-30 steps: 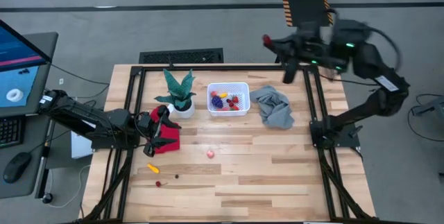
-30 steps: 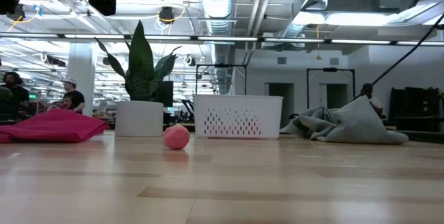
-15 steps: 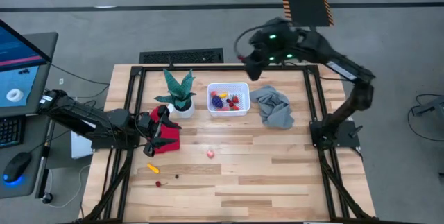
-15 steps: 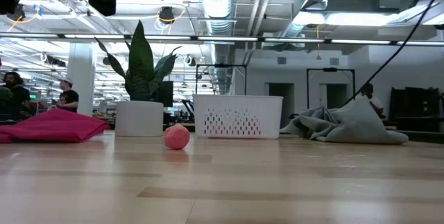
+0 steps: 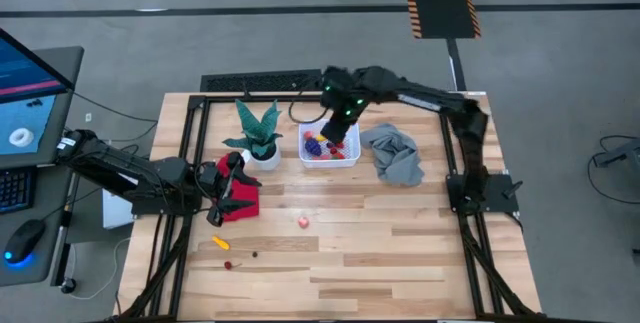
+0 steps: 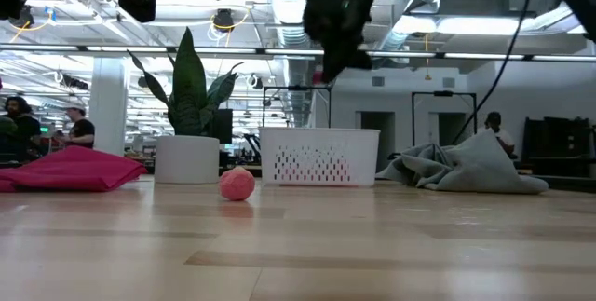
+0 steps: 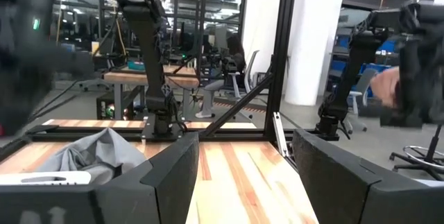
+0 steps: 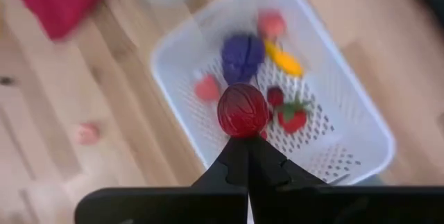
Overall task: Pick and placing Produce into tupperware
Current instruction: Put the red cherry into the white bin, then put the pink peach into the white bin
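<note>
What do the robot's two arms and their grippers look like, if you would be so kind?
Both arms are dark, slim and jointed, on black frame bases. The right arm shows small green lights near its wrist; the right gripper has two black fingers tapering to a point. The left gripper has broad, blocky black fingers.

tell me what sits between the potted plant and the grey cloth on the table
The white tupperware bin with toy produce inside sits between the potted plant and the grey cloth, as the high view shows; the right claw hangs over it.
</note>
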